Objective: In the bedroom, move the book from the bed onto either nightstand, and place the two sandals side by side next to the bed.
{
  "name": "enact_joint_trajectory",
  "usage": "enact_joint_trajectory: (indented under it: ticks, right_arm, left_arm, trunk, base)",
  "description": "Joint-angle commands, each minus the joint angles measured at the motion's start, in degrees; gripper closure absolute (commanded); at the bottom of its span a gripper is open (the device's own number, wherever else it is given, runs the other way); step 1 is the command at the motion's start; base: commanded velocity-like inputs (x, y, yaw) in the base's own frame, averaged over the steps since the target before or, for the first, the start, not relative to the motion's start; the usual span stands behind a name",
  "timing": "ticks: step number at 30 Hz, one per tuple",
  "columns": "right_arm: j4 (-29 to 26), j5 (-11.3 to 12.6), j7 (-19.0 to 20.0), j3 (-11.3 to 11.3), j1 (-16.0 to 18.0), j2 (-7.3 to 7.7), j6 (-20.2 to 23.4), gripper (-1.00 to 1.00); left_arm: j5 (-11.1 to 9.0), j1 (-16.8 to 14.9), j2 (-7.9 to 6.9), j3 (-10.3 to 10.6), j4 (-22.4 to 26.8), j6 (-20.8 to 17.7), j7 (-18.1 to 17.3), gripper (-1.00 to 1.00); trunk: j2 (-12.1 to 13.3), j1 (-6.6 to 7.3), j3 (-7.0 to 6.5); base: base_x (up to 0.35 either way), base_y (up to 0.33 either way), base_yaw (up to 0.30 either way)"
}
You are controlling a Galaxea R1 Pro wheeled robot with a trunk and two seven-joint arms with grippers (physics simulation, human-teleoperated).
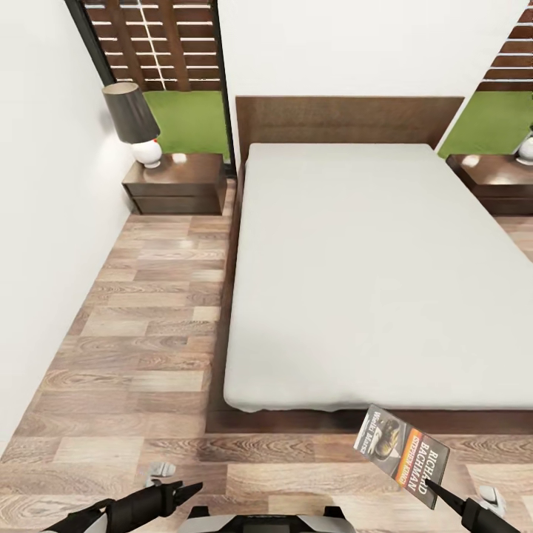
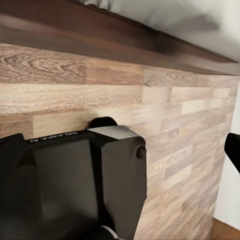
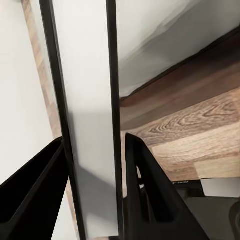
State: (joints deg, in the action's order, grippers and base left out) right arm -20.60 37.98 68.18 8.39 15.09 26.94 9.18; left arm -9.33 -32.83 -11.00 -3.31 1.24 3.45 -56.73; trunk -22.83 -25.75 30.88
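Holding the book (image 1: pixel 403 453) tight in your right hand (image 1: pixel 438 491) just past the foot of the bed (image 1: pixel 355 281), you should roll slowly along the floor to the left nightstand (image 1: pixel 176 185) and lay it down flat beside the lamp (image 1: pixel 136 122).

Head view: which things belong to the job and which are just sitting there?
Job:
- dark paperback book with orange band, pinched in the right gripper
- large bed with pale grey mattress
- low dark brown two-drawer nightstand, and its twin across the bed

Lying about:
- white-based lamp with dark shade
- brown slatted window screen
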Motion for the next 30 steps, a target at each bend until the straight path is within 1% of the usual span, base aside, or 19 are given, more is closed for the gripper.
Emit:
enact_joint_trajectory:
  ticks: [1, 15, 23, 30]
  right_arm:
    - [0.03, 0.25, 0.20, 0.05, 0.02, -0.02, 0.41, 1.00]
    - [0.04, 0.25, 0.26, 0.04, 0.02, -0.03, -0.13, 1.00]
    - [0.04, 0.25, 0.21, 0.04, 0.02, 0.02, -0.13, 1.00]
    - [0.43, 0.30, 0.19, 0.04, 0.02, 0.02, -0.13, 1.00]
  left_arm:
    - [0.34, -0.01, 0.03, -0.30, -0.08, 0.41, -0.04, -1.00]
    - [0.45, 0.05, 0.20, -0.30, -0.17, 0.51, 0.13, -1.00]
    - [0.46, 0.45, 1.28, -0.30, -0.18, 0.51, 0.21, -1.00]
    - [0.41, 0.71, 1.41, -0.30, -0.18, 0.51, 0.22, -1.00]
  trunk:
    - [-0.08, -0.03, -0.03]
    - [-0.08, -0.03, -1.33]
    - [-0.08, -0.03, -2.04]
    - [-0.08, -0.03, -2.29]
  base:
    - [0.000, 0.000, 0.000]
    - [0.000, 0.000, 0.000]
    - [0.000, 0.000, 0.000]
    - [0.000, 0.000, 0.000]
